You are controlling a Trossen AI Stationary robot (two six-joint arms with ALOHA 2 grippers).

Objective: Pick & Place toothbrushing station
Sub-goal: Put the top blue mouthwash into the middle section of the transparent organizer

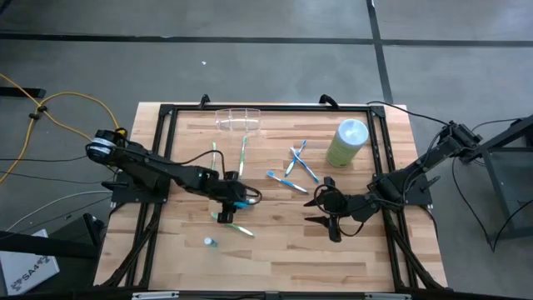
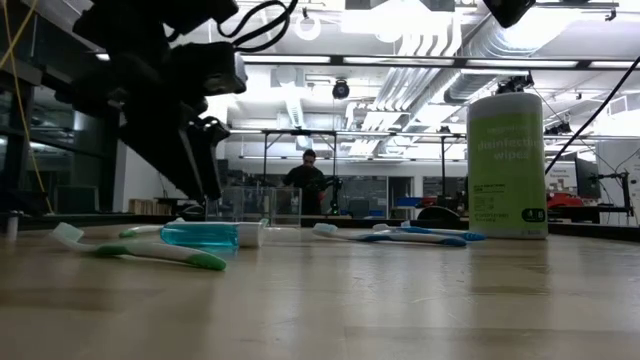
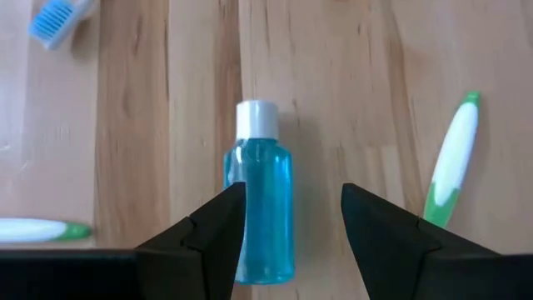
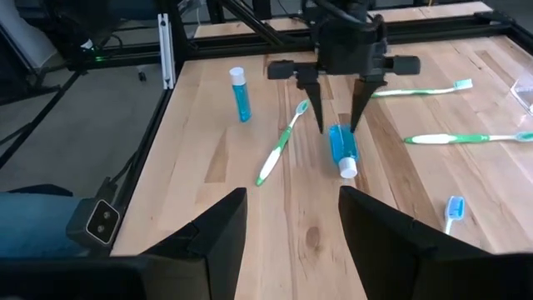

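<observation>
From above, my left hand [image 1: 234, 201] hovers over a blue bottle [image 1: 240, 203] mid-counter; the clear holder [image 1: 239, 120] sits well apart at the far edge. At counter height, the bottle [image 2: 205, 235] lies flat. My left wrist shows fingers [image 3: 218, 229] wide, straddling it. My right hand [image 4: 286, 218], also open, holds nothing.

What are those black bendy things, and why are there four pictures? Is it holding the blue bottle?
Those are two robot arms at a wooden table. One picture looks down from above, one peeks along the tabletop, and one sits on each arm's wrist. The left gripper hangs open right over a little blue bottle lying flat, not holding it yet. The right gripper waits, open and empty. Toothbrushes lie scattered, another small bottle stands upright, and a clear plastic holder and a green wipes canister sit at the far side.
</observation>
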